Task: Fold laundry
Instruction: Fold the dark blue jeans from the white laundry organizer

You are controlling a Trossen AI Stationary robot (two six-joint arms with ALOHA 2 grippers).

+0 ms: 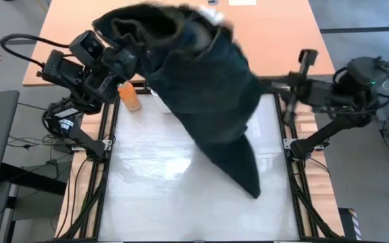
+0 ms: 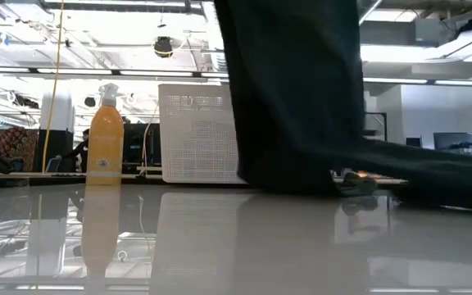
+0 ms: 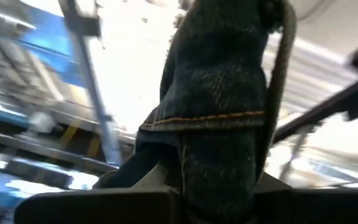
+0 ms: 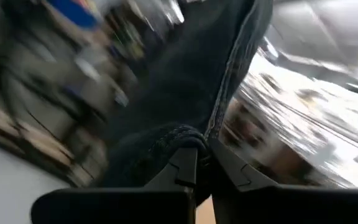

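A dark blue-black denim-like garment (image 1: 204, 88) with orange stitching hangs high over the table's far half. In the low view it falls as a broad dark column (image 2: 293, 90), and its lower end (image 2: 433, 176) lies on the tabletop. My left gripper (image 1: 123, 64) is at the garment's upper left, shut on it. My right gripper (image 4: 204, 162) is shut on it too. In the high view the cloth partly hides the right gripper's fingertips, and the rest of it shows at the right. My left gripper holds a bunched part of the garment below a stitched seam (image 3: 210, 118), pinched between its fingers; several layers seem gathered there. The cloth stands up past the fingers in the wrist view. The garment is lifted, with only its lower end (image 1: 248, 179) reaching the table. My right gripper pinches a bunched fold beside a seamed edge (image 4: 185, 137) between its two fingers (image 4: 185, 165). One layer or several, I cannot tell. The cloth runs away from the fingers in a long smooth stretch along the seam (image 4: 235, 56).
An orange spray bottle (image 1: 130, 98) stands at the table's far left, also seen in the low view (image 2: 105, 139). A white perforated bin (image 2: 199, 131) stands beside it at the far edge. The near half of the white tabletop (image 1: 181, 209) is bare. A wooden table (image 1: 66, 40) lies beyond.
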